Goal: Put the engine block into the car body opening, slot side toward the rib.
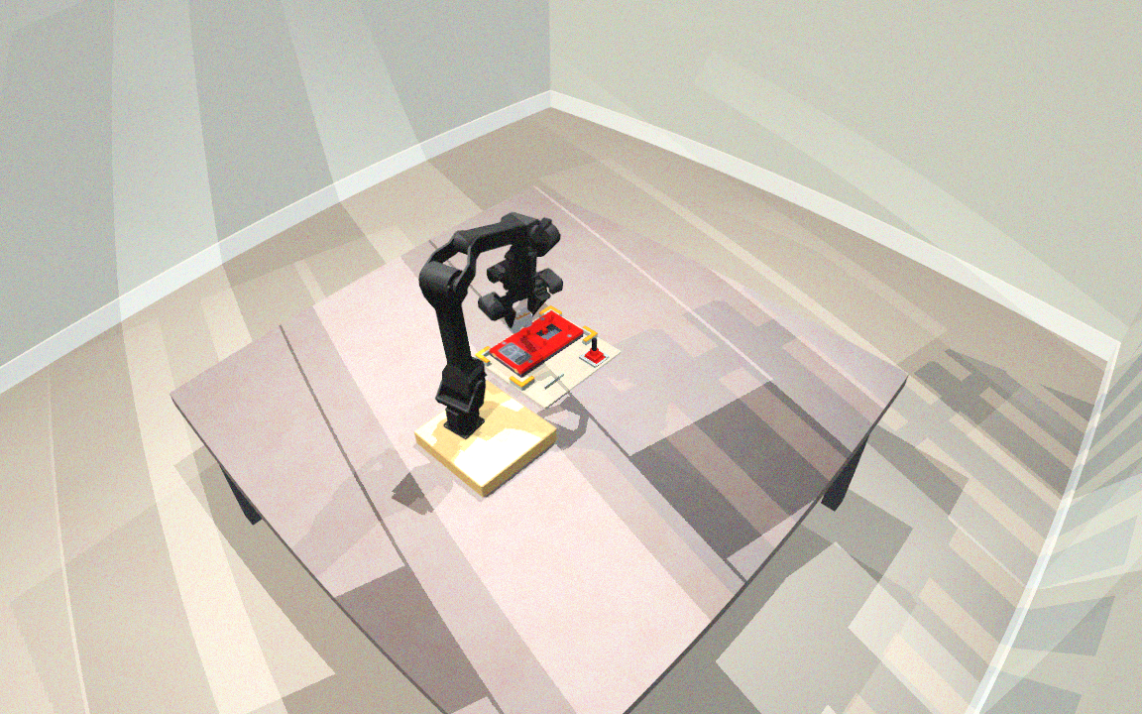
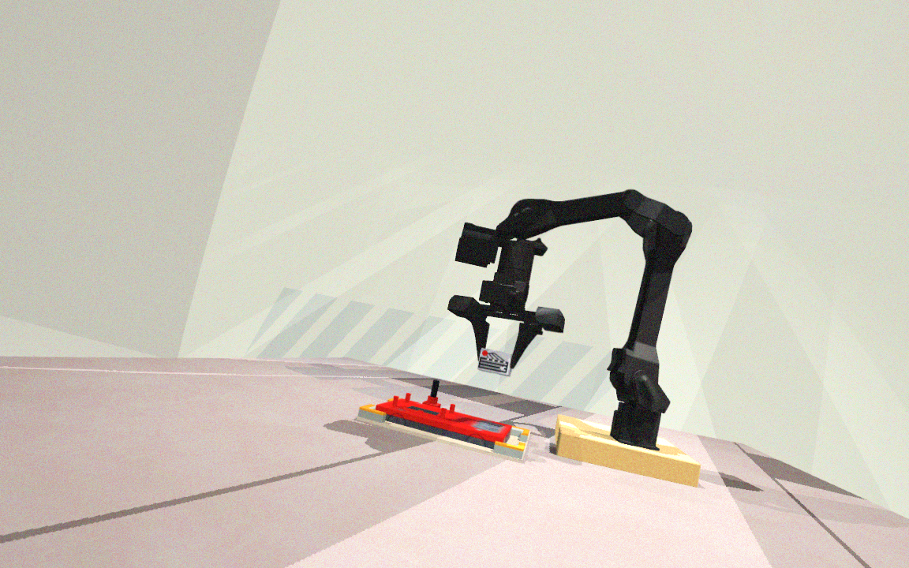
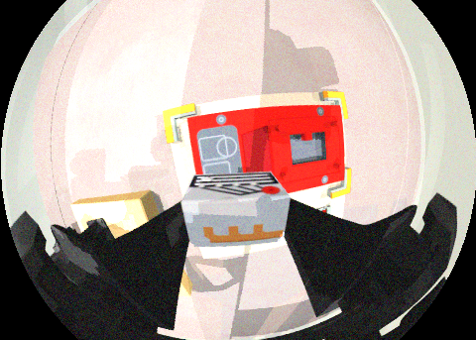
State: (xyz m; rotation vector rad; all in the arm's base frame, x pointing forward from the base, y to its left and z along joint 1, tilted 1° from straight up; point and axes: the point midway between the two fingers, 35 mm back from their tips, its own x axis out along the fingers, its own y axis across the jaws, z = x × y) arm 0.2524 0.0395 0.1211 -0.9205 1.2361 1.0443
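My gripper [image 1: 521,314] [image 2: 495,358] [image 3: 234,204] is shut on the engine block [image 2: 495,361] [image 3: 235,213], a light grey block with a striped face, a red dot and an orange pattern. It holds the block in the air, above the car body. The red car body [image 1: 526,355] [image 2: 443,419] [image 3: 255,157] lies flat. Its dark-edged opening [image 1: 548,331] [image 3: 307,149] has a small red rib at one edge, seen in the wrist view. The block is well apart from the opening. Its slot is not clearly visible.
Yellow corner brackets [image 1: 520,381] [image 2: 510,446] [image 3: 171,122] stand around the car body on a cream board [image 1: 557,391]. A red piece with an upright black peg [image 1: 594,354] [image 2: 434,390] stands beside the body. The arm's wooden base [image 1: 486,470] [image 2: 620,459] [image 3: 141,201] is close by.
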